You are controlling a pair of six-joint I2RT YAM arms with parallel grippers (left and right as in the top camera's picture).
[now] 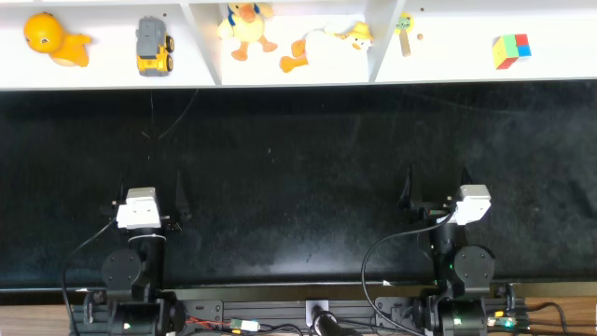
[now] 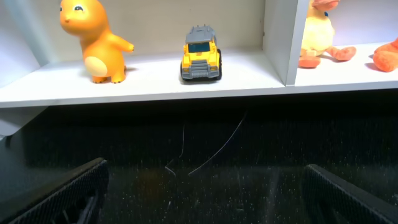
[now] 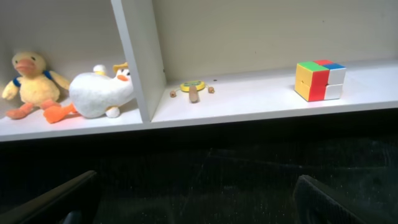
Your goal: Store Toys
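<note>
Top view: the shelf runs along the far edge of the black mat and has three bays. Orange toy and truck are in the left bay, yellow duck and white duck in the middle, small wooden toy and cube in the right. The toys sit two per bay and apart from each other, so I'd say they were placed there on purpose, with storing done or nearly done. Left gripper and right gripper are held up near their own bases, well away from the shelf. That looks like a rest pose. Left wrist view: its fingers are spread wide with only mat between them, so the jaws are open and hold nothing. The camera faces the left bay. The orange toy stands upright and the truck sits on its wheels nose-out, both back from the shelf lip, so neither looks likely to roll off. Right wrist view: fingers wide apart here too, jaws open and nothing gripped. The white duck lies on its side against the divider, just beside the yellow duck. The wooden toy is near the divider on the other side and the cube is well apart from it.
</note>
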